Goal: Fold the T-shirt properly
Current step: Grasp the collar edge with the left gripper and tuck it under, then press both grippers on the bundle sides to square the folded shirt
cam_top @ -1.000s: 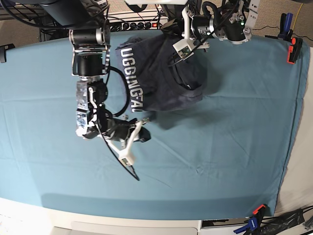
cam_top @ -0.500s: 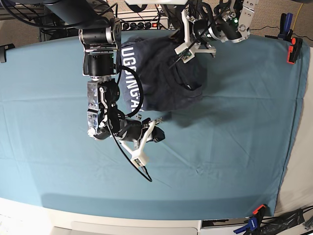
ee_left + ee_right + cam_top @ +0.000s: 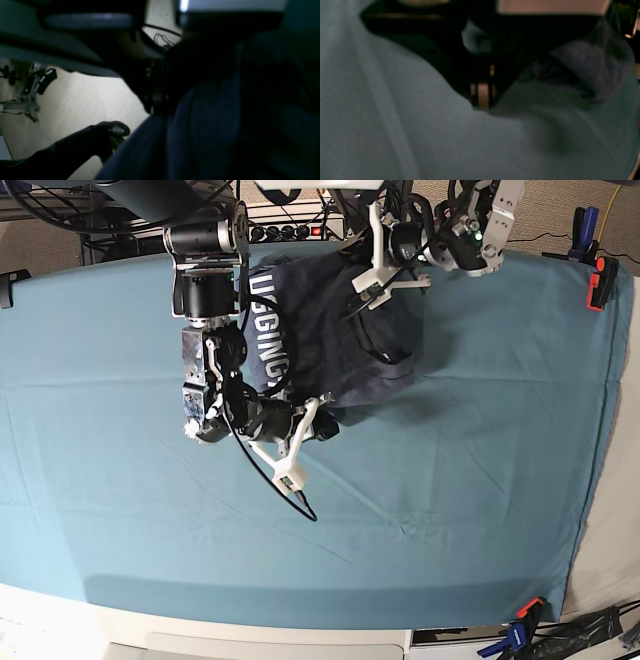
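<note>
I hold the T-shirt (image 3: 330, 330) by one end: my right gripper (image 3: 325, 427) is shut on nothing beside its near hem, my left gripper (image 3: 368, 280) pinches its far edge, its length running between them

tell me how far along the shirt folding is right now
Early stage. Done: nothing neat yet; the T-shirt lies bunched at the table's far edge, lettering showing. In hand: only the left gripper is shut on its fabric, by the far edge; the right gripper is shut and empty by the near hem. Left: spreading it flat and every fold.
</note>
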Controlling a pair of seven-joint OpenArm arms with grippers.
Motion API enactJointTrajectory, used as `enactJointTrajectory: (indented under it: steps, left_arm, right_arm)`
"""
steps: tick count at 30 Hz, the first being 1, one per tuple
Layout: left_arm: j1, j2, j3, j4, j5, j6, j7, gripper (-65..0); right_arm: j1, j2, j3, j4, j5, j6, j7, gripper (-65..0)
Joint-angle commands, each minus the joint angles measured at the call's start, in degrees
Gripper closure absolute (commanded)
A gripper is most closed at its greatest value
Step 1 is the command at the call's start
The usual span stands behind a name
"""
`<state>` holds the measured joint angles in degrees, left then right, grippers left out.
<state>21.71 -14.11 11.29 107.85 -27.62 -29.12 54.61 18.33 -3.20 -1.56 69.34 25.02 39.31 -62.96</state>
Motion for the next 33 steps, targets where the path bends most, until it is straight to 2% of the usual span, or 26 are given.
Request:
enactJointTrajectory:
  steps: [1,7,14,18,23,33]
  left_arm:
    - [-2.7,0.0,-0.9,0.7,3.9,4.1,-3.1,0.0]
    - [-7.0,0.0,-1.0,0.4,6.5,5.8,-3.3,0.0]
    - [-11.9,0.0,-1.0,-5.0,6.6,5.8,-3.4,0.0]
    - [-15.9,0.0,-1.0,-10.5,6.6,5.8,-3.7,0.0]
    - [-22.9,-0.1,-1.0,-17.7,6.6,5.3,-3.6,0.0]
    - [-35.5,-0.4,-1.0,-27.8,6.4,5.3,-3.2,0.0]
  right_arm:
    - [1.3,0.2,0.0,1.0,1.1,0.7,0.8,0.0]
    - [0.2,2.2,0.0,1.1,2.9,0.7,-0.9,0.0]
    - [-0.6,4.7,0.0,1.1,4.2,0.7,-2.7,0.0]
    - [-0.6,5.7,0.0,1.1,8.3,0.7,-5.3,0.0]
    - [-0.6,5.9,0.0,1.1,11.6,0.7,-9.3,0.0]
    - [-0.6,6.4,0.0,1.1,11.8,0.7,-13.1,0.0]
